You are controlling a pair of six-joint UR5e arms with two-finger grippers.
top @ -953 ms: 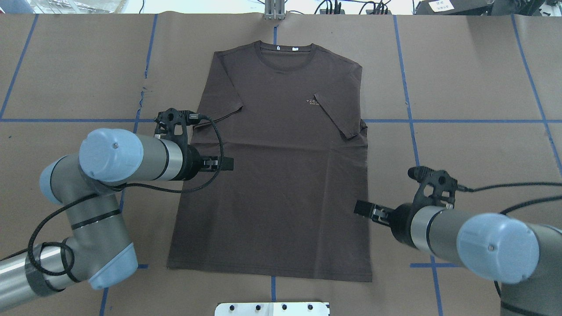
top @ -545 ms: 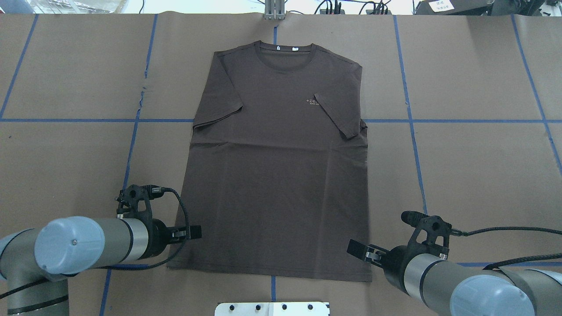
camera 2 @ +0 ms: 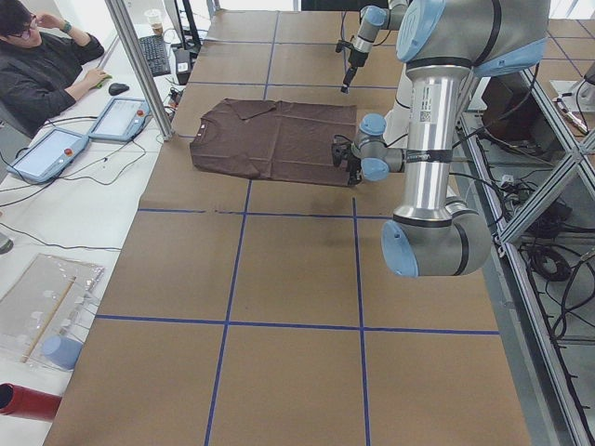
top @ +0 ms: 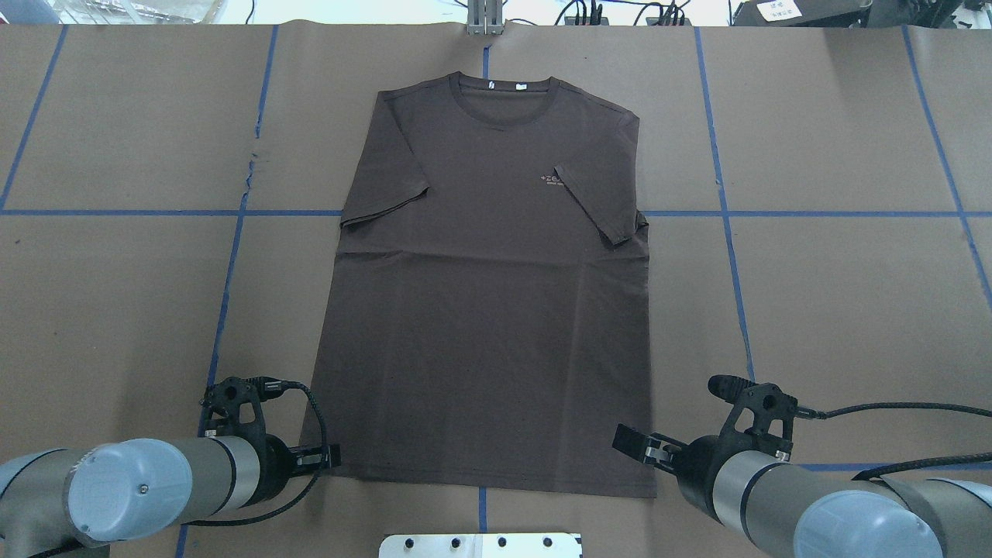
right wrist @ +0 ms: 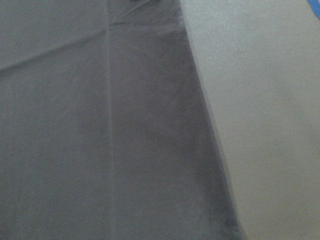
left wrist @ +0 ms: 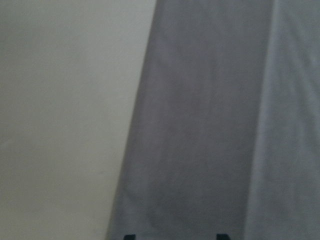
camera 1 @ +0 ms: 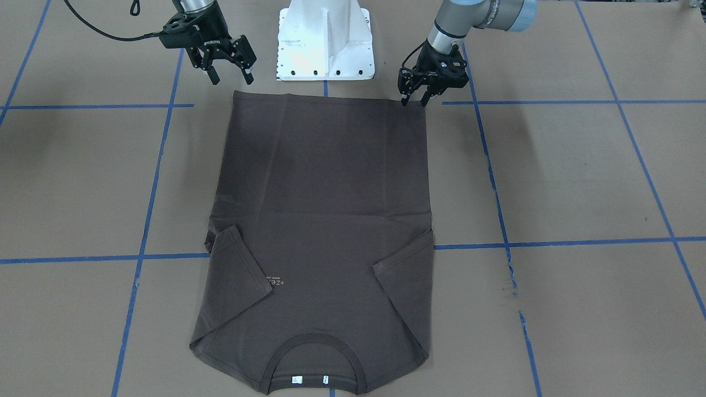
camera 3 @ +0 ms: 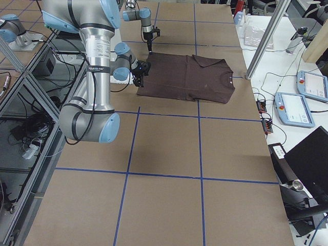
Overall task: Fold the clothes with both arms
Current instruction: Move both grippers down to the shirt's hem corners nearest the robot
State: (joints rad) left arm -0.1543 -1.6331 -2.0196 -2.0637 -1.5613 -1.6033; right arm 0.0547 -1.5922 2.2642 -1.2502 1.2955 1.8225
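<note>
The dark brown T-shirt (top: pixel 488 310) lies flat on the table, both sleeves folded inward and the collar at the far side. It also shows in the front-facing view (camera 1: pixel 325 182). My left gripper (top: pixel 332 457) is low at the hem's left corner (camera 1: pixel 413 102), its jaws a little apart. The left wrist view shows the shirt's side edge (left wrist: pixel 210 125) left of two separated fingertips. My right gripper (top: pixel 622 442) is wide open and hovers over the hem's right corner (camera 1: pixel 231 77). The right wrist view shows only shirt fabric (right wrist: pixel 100 125) and table.
The white robot base (camera 1: pixel 325 38) stands just behind the hem. Brown paper with blue tape lines (top: pixel 725 213) covers the table. An operator (camera 2: pixel 37 65) sits with tablets (camera 2: pixel 121 119) beyond the table's far side.
Both arms drew back along the shirt's sides to the hem. The left gripper went from the sleeve to the hem's left corner and sank lower. The right stopped half a second ago.
</note>
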